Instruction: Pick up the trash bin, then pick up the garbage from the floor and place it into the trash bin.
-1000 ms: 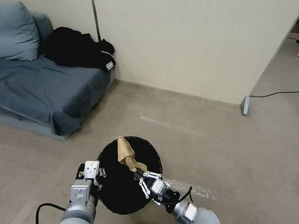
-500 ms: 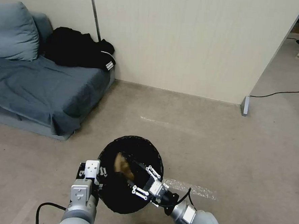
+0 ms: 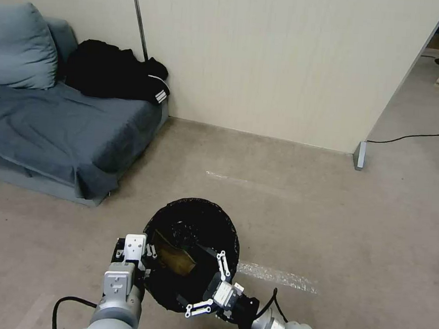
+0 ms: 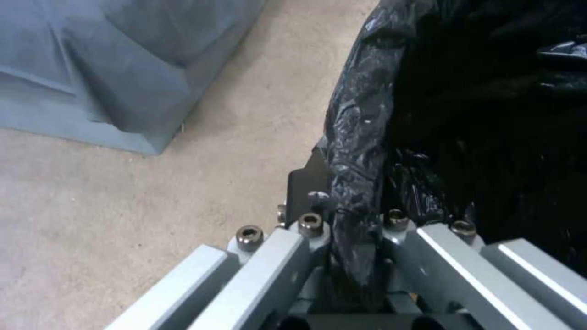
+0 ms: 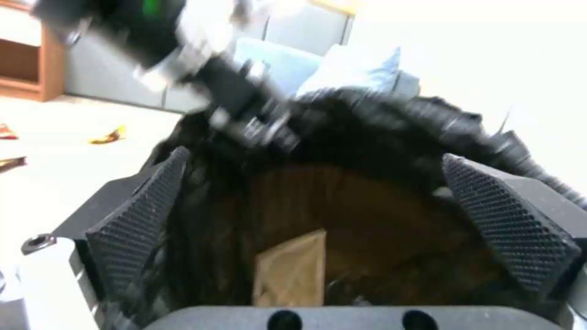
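Black ribbed pads (image 5: 133, 215) of the right gripper (image 3: 211, 288) are standing wide apart and gripping nothing, hovering at the near rim of the trash bin (image 3: 190, 254). A second ago those fingers were pinching the tan paper wad (image 3: 174, 259) above the opening; half a second ago it was dropping; now it is lying inside, down against the black bag liner (image 4: 361, 137), and the gripper is pulling back toward the robot's body. In the right wrist view the wad (image 5: 291, 270) is showing as a flat tan piece at the bottom of the bin, between the spread pads.

The left gripper (image 3: 133, 258) is clamping the bin's rim on the robot's left side (liner bunched between its fingers in the left wrist view), holding the pail off the floor (image 3: 300, 214).

So, as I judge it, this piece is delivered. More litter is waiting: the right wrist view is catching a yellow wrapper (image 5: 109, 135) on the floor beyond the bin, with the sofa (image 3: 58, 130) nearby.
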Tool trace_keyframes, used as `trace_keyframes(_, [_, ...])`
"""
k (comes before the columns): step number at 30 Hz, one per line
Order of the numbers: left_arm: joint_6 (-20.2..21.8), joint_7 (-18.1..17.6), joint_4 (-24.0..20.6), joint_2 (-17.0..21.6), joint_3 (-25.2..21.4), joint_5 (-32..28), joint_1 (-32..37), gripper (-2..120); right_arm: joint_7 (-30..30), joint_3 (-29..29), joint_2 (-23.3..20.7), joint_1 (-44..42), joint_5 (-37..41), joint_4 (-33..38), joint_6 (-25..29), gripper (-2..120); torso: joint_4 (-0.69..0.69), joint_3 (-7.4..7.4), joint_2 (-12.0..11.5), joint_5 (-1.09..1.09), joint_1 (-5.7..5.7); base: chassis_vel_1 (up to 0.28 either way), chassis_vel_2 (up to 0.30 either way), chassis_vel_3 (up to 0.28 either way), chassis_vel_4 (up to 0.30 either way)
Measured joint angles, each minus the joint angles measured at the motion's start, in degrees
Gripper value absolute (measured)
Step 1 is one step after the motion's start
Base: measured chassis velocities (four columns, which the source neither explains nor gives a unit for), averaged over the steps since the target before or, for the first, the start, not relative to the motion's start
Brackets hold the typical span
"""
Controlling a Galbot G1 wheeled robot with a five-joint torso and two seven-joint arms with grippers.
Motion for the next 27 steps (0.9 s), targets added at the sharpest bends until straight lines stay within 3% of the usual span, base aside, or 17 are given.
trace_keyframes(8, [-0.86,1.38,0.89,0.05,-0.09,1.59,-0.05,0,9.07,3.67,1.78,-1.05,-1.18,6.89,-0.78,100,0.00,0.00,0.00,0.00,0.00,0.000,0.000,0.000,0.000])
trace_keyframes(11, [-1.31,1.65,1.06,0.11,-0.71,1.86,-0.13,0,16.74,7.45,3.48,-2.53,-2.74,10.97,-3.64,100,0.00,0.00,0.00,0.00,0.00,0.000,0.000,0.000,0.000])
trace_keyframes(18, [-1.52,1.76,1.07,0.23,-2.08,0.88,-0.55,0,27.15,9.58,7.19,-8.58,-6.11,16.17,-7.68,100,-0.01,0.00,0.00,0.00,0.00,0.000,0.000,0.000,0.000])
trace_keyframes(27, [-1.52,1.55,1.07,0.41,-3.28,-1.00,-0.73,0,30.85,11.39,11.39,-12.21,-8.18,15.08,-6.71,100,0.00,0.00,0.00,0.00,0.00,0.000,0.000,0.000,0.000])
